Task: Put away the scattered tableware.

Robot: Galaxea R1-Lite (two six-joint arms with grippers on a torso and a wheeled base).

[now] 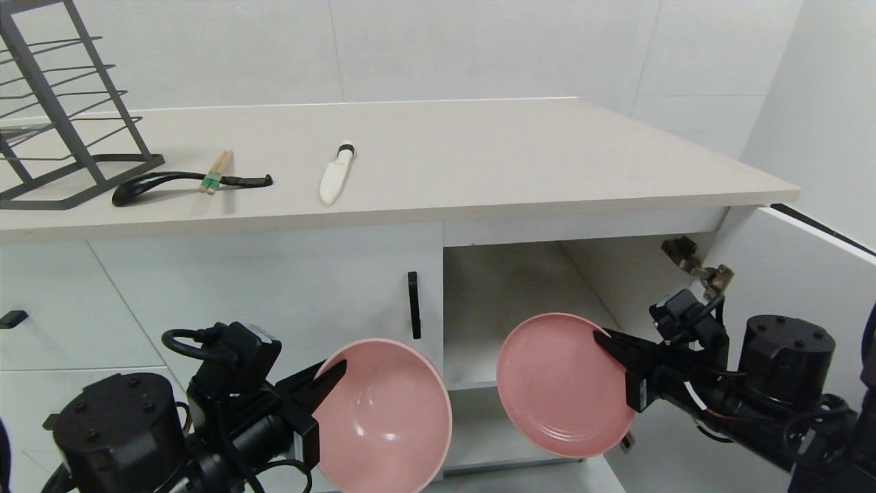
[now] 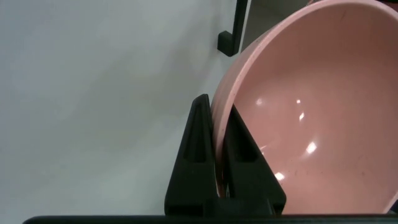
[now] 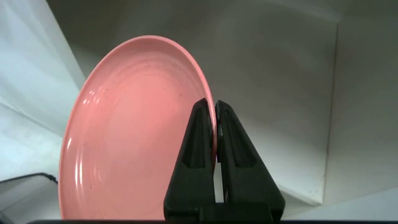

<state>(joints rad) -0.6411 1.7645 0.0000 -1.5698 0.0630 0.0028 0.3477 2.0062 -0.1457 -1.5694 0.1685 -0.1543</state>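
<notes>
Left gripper (image 1: 333,375): clamped on the rim of a round pink plastic bowl (image 1: 390,418), held on edge before the closed white cabinet door (image 1: 274,287).
Right gripper (image 1: 606,342): pinching a round pink plate (image 1: 558,387), upright at the open cabinet compartment (image 1: 506,287).
Beige countertop (image 1: 479,157): black ladle (image 1: 150,185), wooden chopsticks (image 1: 215,172), white knife (image 1: 335,174).

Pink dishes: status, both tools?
Left tool shut on pink bowl rim. Right tool shut on pink plate rim. Plate before open cabinet; bowl before closed door.
</notes>
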